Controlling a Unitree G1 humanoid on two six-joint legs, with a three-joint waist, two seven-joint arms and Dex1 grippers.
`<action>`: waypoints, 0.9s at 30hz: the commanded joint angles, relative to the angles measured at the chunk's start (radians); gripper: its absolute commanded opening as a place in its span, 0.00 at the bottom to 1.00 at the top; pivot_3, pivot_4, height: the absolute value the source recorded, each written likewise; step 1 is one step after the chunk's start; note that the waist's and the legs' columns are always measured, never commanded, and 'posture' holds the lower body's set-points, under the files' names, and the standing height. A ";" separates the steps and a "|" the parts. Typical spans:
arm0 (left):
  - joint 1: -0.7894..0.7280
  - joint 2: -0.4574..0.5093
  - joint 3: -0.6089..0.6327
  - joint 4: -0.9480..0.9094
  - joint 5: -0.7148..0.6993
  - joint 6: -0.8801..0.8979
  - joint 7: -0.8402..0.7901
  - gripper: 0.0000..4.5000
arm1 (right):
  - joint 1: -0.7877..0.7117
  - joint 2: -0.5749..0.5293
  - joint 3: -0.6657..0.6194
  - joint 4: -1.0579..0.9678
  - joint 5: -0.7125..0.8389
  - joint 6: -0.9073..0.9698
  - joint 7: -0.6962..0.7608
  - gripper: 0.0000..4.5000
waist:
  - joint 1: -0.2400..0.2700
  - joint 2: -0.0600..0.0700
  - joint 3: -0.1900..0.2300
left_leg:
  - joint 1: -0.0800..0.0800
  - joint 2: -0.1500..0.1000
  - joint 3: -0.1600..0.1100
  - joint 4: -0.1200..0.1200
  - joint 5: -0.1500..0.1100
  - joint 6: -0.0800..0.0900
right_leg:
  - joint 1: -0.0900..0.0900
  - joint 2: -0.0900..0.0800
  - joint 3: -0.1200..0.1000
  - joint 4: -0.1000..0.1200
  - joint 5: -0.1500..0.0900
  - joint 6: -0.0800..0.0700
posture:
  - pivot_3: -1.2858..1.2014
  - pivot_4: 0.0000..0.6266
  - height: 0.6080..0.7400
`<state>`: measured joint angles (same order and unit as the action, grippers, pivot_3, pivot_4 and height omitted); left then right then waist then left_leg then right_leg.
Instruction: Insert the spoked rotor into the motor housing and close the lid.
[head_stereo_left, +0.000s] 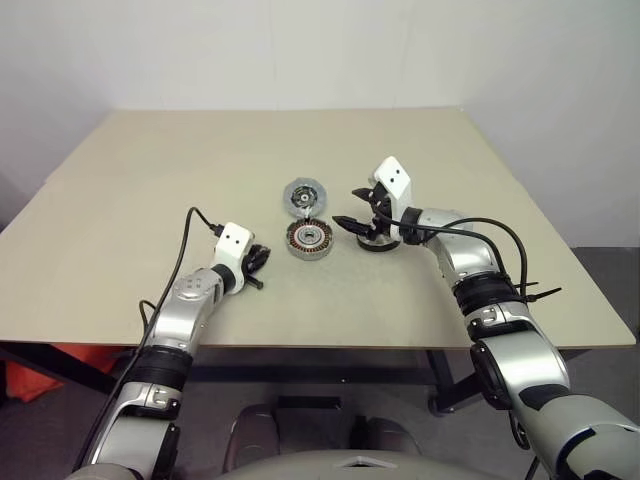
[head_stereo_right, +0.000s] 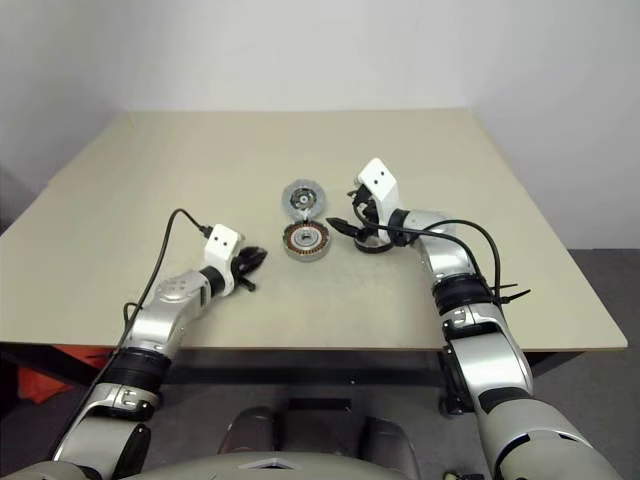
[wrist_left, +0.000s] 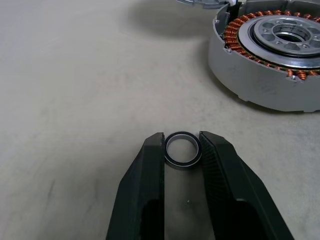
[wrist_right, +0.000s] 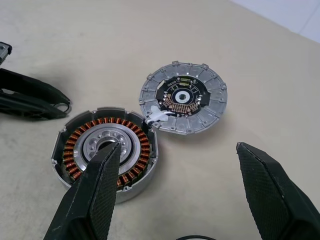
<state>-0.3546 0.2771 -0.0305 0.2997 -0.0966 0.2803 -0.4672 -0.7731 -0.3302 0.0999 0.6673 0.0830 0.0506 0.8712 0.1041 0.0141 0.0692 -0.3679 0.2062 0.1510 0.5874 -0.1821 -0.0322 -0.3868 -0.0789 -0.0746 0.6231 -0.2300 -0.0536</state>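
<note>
Head view first. On the desk (head_stereo_left: 150, 180), centre stage: motor housing (head_stereo_left: 309, 239), copper windings up, with the lid (head_stereo_left: 303, 196) flipped open and lying flat just behind it, joined at the rim. Just right of the housing, the right tool (head_stereo_left: 348, 208), hovering above a dark round piece that looks to be the spoked rotor (head_stereo_left: 378, 243), flat on the desk. Left of the housing, near but apart: the left tool (head_stereo_left: 260, 258), low over the desk.

Over to the left wrist view. Fingers pressed against both sides of a small ring (wrist_left: 183, 149), dark outside and silvery inside, far smaller than the housing (wrist_left: 270, 60). So, closed on that ring, not on the rotor.

Now the right wrist view. Fingers spread wide, nothing between them, housing (wrist_right: 107, 152) and lid (wrist_right: 182, 97) ahead.

Judging the rotor: rigid metal, probably some heft for its size, smooth rim likely slippery. Best taken across the black outer rim, kept level, clear of the thin spokes. Worth guarding the copper windings from knocks.
</note>
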 joint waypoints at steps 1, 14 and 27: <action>-0.043 0.001 0.042 -0.015 -0.009 -0.044 0.038 0.16 | -0.033 -0.001 -0.016 -0.011 0.008 -0.020 0.001 0.93 | -0.003 0.000 0.000 | -0.001 0.000 0.000 0.000 0.000 0.000 | -0.001 0.000 0.000 0.000 0.000 0.000 | 0.52 0.00 1.00; -0.087 -0.027 0.067 -0.037 -0.050 -0.067 0.044 0.16 | -0.031 0.002 -0.016 -0.010 0.007 -0.020 -0.001 0.93 | -0.006 0.000 0.000 | -0.013 0.000 0.000 0.000 0.000 0.001 | -0.013 0.001 0.000 0.000 0.001 -0.001 | 0.52 0.00 1.00; -0.227 -0.025 0.047 -0.062 -0.103 0.159 0.009 0.16 | -0.026 0.005 -0.018 -0.008 0.006 -0.024 -0.013 0.93 | -0.005 0.000 0.000 | -0.013 0.000 0.000 0.000 0.000 0.001 | -0.012 0.001 0.000 0.001 0.001 -0.001 | 0.52 0.00 1.00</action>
<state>-0.5482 0.2404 0.0158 0.2866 -0.1770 0.4168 -0.4278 -0.7732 -0.3265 0.0998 0.6720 0.0810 0.0477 0.8647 0.0989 0.0136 0.0694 -0.3804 0.2064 0.1515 0.5877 -0.1820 -0.0316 -0.3992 -0.0780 -0.0747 0.6237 -0.2292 -0.0549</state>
